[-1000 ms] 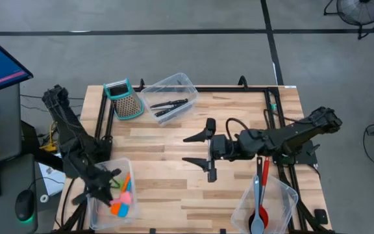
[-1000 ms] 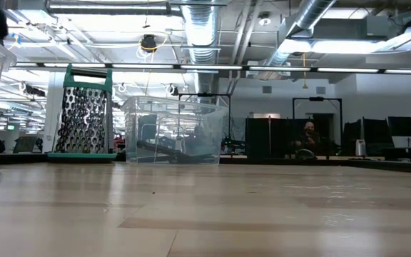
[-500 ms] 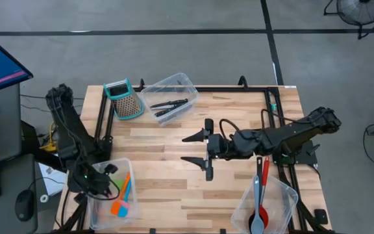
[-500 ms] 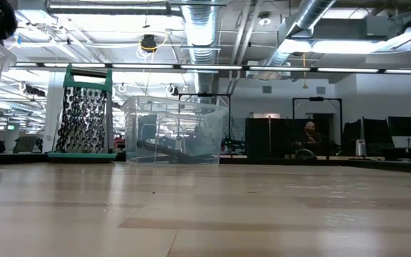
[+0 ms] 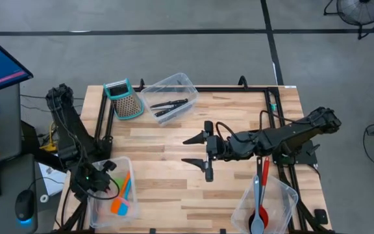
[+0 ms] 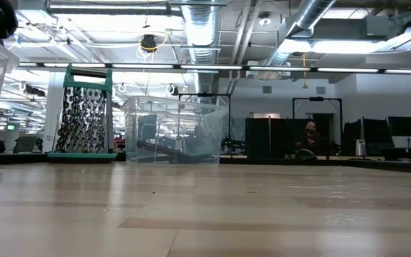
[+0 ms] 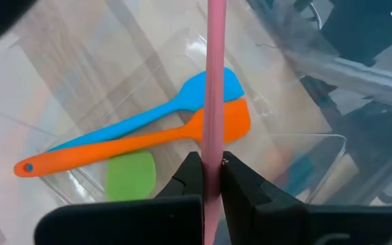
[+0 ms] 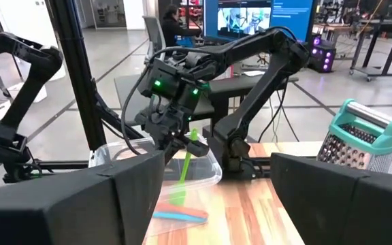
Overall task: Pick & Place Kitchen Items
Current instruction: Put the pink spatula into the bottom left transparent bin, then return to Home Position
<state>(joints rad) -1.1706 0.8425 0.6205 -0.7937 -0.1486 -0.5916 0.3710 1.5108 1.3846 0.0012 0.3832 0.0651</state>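
Now working at the worktop [image 5: 174, 149], over the clear tub [image 5: 130, 162] beside the left arm's base. Hovering the left hand [image 7: 209, 170] just above that tub, clamping shut on the pink spatula [image 7: 216, 82] by its handle. Pointing that long axis straight out past the fingers, crossing over the blue spatula and orange spatula lying in the tub. Idling the right hand [image 5: 185, 150] mid-worktop, spread wide, gripping nothing, well apart.

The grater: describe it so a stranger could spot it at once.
On the wooden table, look to the far corner on the left arm's side, beside the clear tub of black-handled tools. The grater stands upright there, the only perforated metal thing, teal-topped.
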